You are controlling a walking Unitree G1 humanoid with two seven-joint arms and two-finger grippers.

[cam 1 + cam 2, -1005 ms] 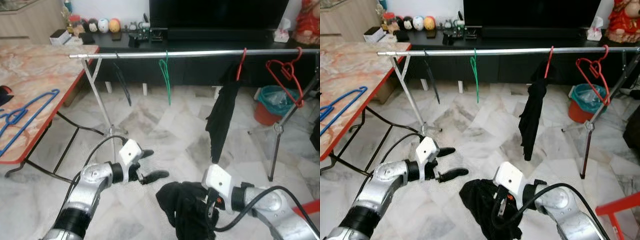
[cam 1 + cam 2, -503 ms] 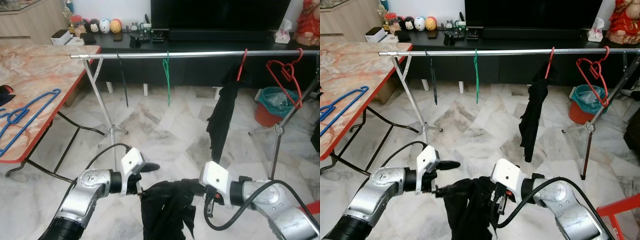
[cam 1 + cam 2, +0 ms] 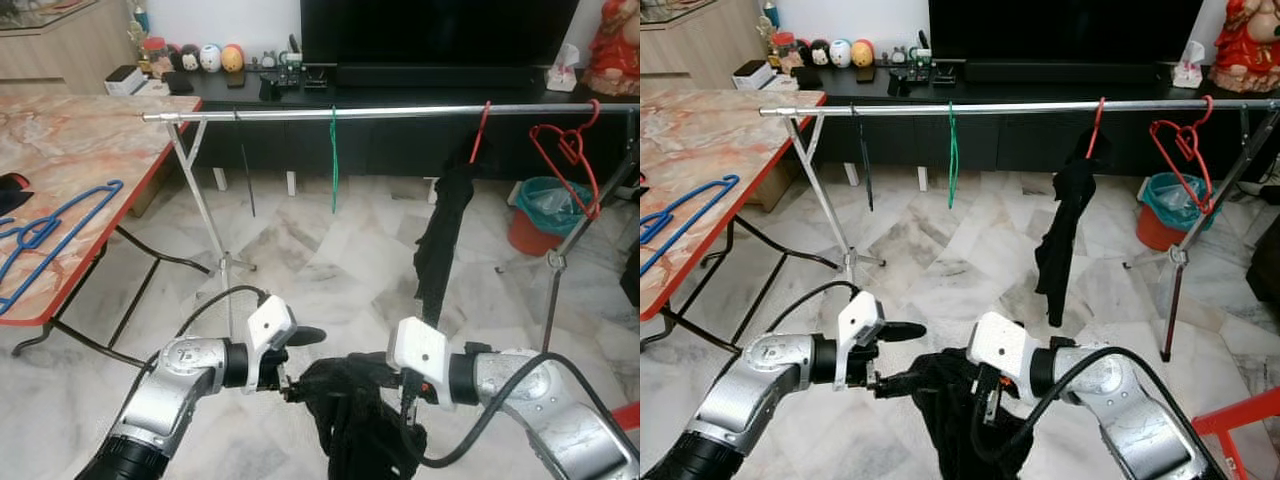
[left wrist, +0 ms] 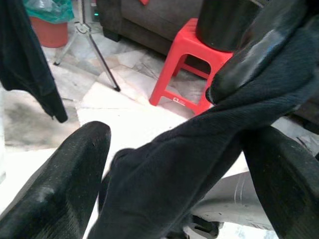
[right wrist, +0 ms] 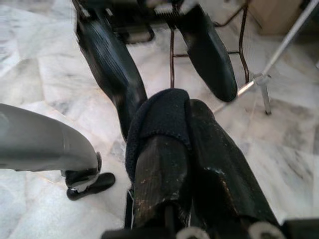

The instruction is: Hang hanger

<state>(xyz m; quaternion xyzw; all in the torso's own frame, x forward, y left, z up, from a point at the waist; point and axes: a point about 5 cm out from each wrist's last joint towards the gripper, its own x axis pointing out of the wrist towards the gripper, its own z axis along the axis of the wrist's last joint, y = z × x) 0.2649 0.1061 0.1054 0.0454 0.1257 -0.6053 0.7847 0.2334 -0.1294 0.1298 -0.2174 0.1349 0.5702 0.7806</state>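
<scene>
A black garment (image 3: 360,425) hangs in a bunch low over the marble floor between my two arms. My right gripper (image 5: 172,164) is shut on a fold of it; the cloth (image 5: 162,114) wraps over its fingertips. My left gripper (image 3: 298,362) is open just left of the bunch, and the cloth (image 4: 189,164) runs between its spread fingers (image 4: 55,194). Ahead stands a steel rail (image 3: 400,111) carrying a black hanger (image 3: 245,165), a green hanger (image 3: 333,160), a red hanger (image 3: 483,125) with dark clothing (image 3: 440,240), and an empty red hanger (image 3: 570,150).
A blue hanger (image 3: 50,235) lies on the marble table (image 3: 90,140) at my left. The rail's stand legs (image 3: 215,235) rise from the floor ahead. A teal bin (image 3: 545,195) sits behind the rail at right, and a red stool (image 4: 192,69) stands near my right side.
The black garment still hangs from my right gripper, off the floor. My left gripper has closed in from the left, and the cloth now lies between its fingers.
</scene>
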